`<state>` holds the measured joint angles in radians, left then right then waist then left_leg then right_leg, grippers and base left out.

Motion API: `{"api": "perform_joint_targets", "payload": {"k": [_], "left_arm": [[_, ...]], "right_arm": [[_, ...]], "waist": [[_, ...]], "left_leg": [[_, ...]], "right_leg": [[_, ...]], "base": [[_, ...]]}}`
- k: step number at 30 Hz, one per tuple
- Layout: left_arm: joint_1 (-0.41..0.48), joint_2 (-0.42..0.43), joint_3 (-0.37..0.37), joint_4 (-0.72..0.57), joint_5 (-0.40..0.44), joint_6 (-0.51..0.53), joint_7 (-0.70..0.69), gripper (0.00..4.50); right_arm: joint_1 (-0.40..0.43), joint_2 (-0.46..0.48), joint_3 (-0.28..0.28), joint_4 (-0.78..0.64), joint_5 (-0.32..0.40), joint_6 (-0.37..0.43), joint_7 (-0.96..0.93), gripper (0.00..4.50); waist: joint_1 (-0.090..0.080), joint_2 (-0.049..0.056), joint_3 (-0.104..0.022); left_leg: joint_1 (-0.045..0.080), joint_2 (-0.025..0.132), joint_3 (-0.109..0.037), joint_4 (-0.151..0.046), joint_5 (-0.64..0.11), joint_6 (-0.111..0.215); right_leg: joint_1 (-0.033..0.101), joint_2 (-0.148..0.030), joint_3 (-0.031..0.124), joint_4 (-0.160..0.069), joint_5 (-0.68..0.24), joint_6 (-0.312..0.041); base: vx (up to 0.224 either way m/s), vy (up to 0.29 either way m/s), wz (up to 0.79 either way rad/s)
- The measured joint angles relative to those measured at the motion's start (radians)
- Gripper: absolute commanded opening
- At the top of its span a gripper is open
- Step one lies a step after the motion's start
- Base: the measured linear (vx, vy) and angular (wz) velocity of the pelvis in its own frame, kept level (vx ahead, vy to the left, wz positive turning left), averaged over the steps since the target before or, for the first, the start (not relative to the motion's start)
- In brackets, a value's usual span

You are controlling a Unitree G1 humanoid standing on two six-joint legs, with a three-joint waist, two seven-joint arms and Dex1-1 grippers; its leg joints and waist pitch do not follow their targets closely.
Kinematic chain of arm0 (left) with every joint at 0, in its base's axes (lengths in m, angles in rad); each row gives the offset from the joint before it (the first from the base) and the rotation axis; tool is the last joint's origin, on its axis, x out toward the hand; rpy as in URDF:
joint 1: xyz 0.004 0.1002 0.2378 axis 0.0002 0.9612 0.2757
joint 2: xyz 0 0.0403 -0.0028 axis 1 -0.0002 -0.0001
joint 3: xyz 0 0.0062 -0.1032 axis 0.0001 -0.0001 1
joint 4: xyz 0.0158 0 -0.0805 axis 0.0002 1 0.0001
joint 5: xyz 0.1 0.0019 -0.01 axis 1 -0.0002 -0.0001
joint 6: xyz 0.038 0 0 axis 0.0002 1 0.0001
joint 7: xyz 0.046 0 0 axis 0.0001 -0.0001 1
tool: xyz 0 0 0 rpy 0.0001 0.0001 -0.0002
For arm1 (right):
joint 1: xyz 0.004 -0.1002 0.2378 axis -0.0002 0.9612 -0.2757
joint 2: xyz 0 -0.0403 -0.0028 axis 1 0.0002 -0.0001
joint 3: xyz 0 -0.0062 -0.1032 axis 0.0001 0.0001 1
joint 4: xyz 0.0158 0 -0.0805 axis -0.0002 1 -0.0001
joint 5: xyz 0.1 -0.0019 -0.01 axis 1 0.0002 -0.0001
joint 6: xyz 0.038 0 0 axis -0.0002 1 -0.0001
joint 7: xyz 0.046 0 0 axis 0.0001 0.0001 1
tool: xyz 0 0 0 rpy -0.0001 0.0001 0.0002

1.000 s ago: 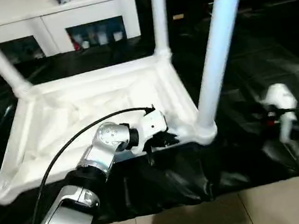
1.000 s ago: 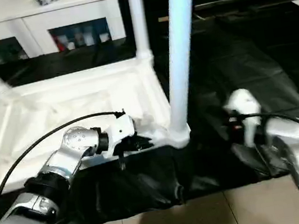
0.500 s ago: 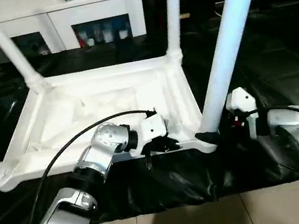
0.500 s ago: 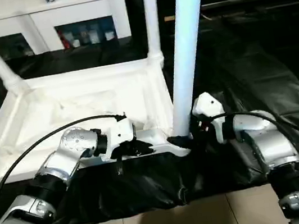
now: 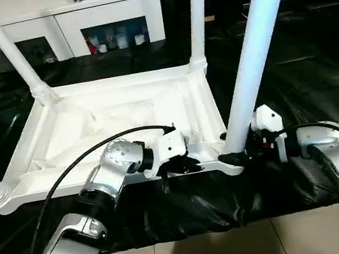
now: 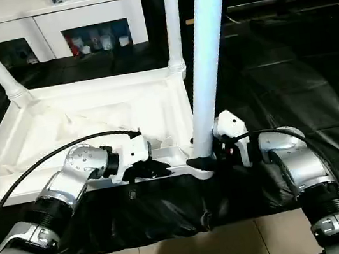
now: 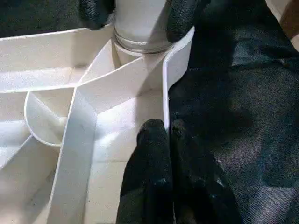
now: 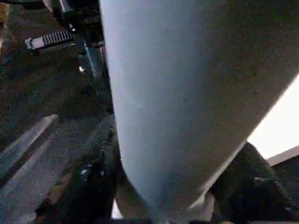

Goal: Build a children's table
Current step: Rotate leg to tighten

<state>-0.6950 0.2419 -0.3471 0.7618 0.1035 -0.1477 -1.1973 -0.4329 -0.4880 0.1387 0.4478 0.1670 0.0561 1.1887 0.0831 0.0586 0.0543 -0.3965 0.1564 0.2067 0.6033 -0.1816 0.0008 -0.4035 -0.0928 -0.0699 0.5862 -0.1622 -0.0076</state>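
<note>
The children's table lies upside down: its white tabletop (image 5: pixel 123 118) shows its ribbed underside, and white legs stand in the corner sockets. My left gripper (image 5: pixel 185 166) is shut on the tabletop's near rim (image 7: pixel 164 88), one finger on each side of the thin wall. The near right leg (image 5: pixel 252 56) rises from its socket, and my right gripper (image 5: pixel 232 149) clasps its base. The right gripper's black fingers (image 7: pixel 96 9) press against both sides of the tube. In the right wrist view the leg (image 8: pixel 177 93) sits between the fingers (image 8: pixel 88 177). A far right leg (image 5: pixel 196 16) and a far left leg (image 5: pixel 9 52) also stand upright.
The black-covered work table (image 5: pixel 302 67) carries everything, with open cloth to the right. A white glass-door cabinet (image 5: pixel 107 21) stands behind it. Tiled floor (image 5: pixel 253 249) shows past the table's near edge. A black cable (image 5: pixel 78 164) loops over my left forearm.
My right gripper has come in from the right to the near right leg's base and closed around it. The left gripper has kept its hold on the rim. The camera has shifted.
</note>
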Motion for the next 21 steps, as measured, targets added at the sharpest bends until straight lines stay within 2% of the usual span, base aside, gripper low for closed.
{"api": "perform_joint_targets", "payload": {"k": [6,11,13,18,21], "left_arm": [[0.0,0.007,0.001,0.001,-0.009,0.017,-0.007,0.0],[-0.016,-0.001,0.003,0.026,-0.002,0.036,0.021,0.0],[-0.031,-0.017,0.006,0.048,0.01,0.05,0.064,0.0],[-0.063,-0.088,0.017,0.089,0.039,0.126,0.222,0.0],[-0.075,-0.139,0.025,0.101,0.052,0.181,0.336,0.0]], "right_arm": [[-0.001,0.011,0.002,-0.001,0.012,-0.001,-0.002,2.07],[0.022,0.041,-0.018,-0.016,0.011,0.017,-0.067,1.97],[0.042,0.073,-0.038,-0.038,-0.001,0.038,-0.159,1.97],[0.06,0.186,-0.093,-0.053,-0.052,0.079,-0.462,1.97],[0.044,0.281,-0.13,-0.031,-0.092,0.091,-0.676,1.97]], "waist": [[-0.001,0.0,0.0],[-0.001,0.001,-0.001],[-0.002,0.001,-0.001],[-0.023,0.0,-0.001],[-0.034,0.002,-0.001]], "left_leg": [[0.002,0.0,0.0,0.0,-0.001,-0.003],[0.004,0.0,0.0,0.001,-0.001,-0.003],[0.006,0.0,0.0,0.0,-0.002,-0.003],[0.01,-0.001,0.0,0.0,-0.002,-0.004],[0.011,-0.001,0.0,0.0,-0.002,-0.004]], "right_leg": [[0.0,0.0,0.0,0.003,0.0,0.0],[0.001,0.0,0.001,0.006,0.0,0.0],[0.002,0.0,0.001,0.007,0.001,-0.001],[0.006,0.0,0.001,0.005,-0.001,0.002],[0.007,0.0,0.001,0.001,-0.001,0.002]], "base": [[0.0,0.0,0.0],[0.0,0.0,0.0],[0.0,0.0,0.0],[0.0,0.0,0.0],[0.0,0.0,0.0]]}}
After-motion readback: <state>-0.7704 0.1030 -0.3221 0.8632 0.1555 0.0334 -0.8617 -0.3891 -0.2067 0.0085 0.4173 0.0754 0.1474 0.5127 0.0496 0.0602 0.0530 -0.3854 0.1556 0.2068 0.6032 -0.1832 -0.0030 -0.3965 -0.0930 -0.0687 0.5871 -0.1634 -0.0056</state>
